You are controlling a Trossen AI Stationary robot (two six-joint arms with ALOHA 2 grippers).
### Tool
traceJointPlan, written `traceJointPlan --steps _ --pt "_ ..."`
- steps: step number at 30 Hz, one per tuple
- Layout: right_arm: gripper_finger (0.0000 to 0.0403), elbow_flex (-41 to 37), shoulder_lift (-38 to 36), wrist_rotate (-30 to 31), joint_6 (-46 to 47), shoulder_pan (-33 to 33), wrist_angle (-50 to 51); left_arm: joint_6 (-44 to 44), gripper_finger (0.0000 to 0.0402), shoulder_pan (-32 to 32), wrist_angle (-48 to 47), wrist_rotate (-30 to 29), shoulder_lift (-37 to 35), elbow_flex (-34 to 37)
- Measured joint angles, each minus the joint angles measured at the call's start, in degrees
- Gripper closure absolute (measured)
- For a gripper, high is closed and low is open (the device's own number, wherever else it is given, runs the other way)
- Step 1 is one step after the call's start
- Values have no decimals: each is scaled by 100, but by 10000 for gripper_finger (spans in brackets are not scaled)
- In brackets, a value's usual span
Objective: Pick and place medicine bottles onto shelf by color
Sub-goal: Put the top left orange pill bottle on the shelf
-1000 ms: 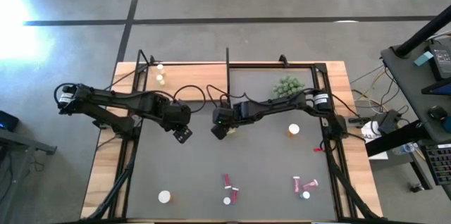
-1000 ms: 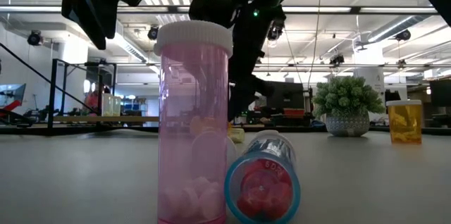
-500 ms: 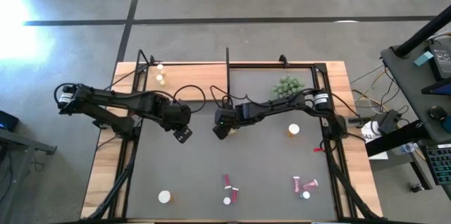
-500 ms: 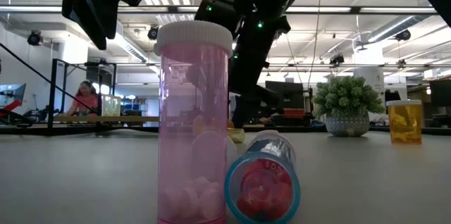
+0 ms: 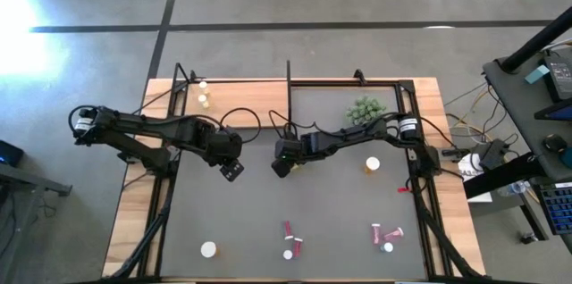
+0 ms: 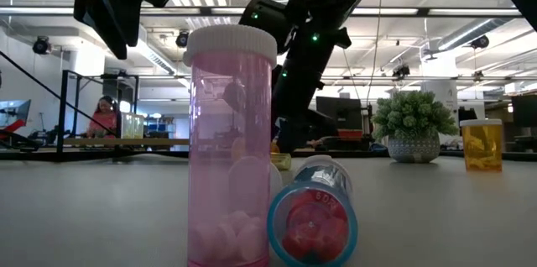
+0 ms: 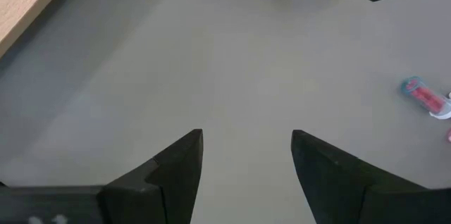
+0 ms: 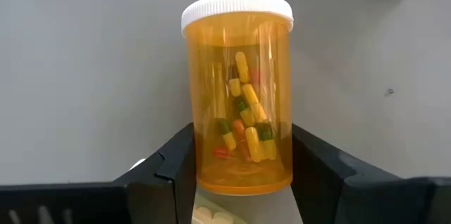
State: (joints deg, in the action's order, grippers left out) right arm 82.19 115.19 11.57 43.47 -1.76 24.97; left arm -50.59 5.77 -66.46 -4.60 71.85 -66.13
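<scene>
An orange bottle (image 8: 239,97) with a white cap lies on its side on the grey mat mid-table. My right gripper (image 5: 282,168) has come down around it and is shut on it. Something pale (image 8: 211,217) shows just below the bottle. My left gripper (image 5: 231,171) hangs open above bare mat to the left, with nothing between its fingers (image 7: 176,164). Another orange bottle (image 5: 372,165) stands to the right. Pink bottles (image 5: 288,229) and a white one (image 5: 208,249) sit near the front edge. The shelf (image 6: 92,142) at the far left carries two small bottles (image 5: 204,100). My right gripper pinches the orange bottle's lower wall (image 8: 204,160) between its two fingers, one on each side. The fingers (image 8: 173,168) come slanting down from above and the table's right. The bottle stays on its side, and appears to rest on the mat.
A small green plant (image 5: 365,109) stands at the far right of the mat. A thin black post (image 5: 288,79) rises at the far edge. More pink bottles (image 5: 385,231) lie at the front right. In the low view, an upright pink bottle (image 6: 231,145) and a lying one (image 6: 312,217) stand close.
My right gripper has sunk a little toward the mat around the orange bottle. My left arm has kept still.
</scene>
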Motion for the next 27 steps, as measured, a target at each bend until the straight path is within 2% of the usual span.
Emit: traceJointPlan --steps 8,16,22,27 --pt "228 82 -252 -299 -111 -2 144 -2 201 1 26 0 0 0" --pt "240 94 -688 -304 -368 -4 262 -4 201 1 328 0 0 2" --pt "235 94 -1455 -317 -621 -2 726 206 201 -1 1102 -34 0 4" --pt "231 94 -2342 -311 -1047 0 1043 1085 201 -4 2420 -405 0 4"
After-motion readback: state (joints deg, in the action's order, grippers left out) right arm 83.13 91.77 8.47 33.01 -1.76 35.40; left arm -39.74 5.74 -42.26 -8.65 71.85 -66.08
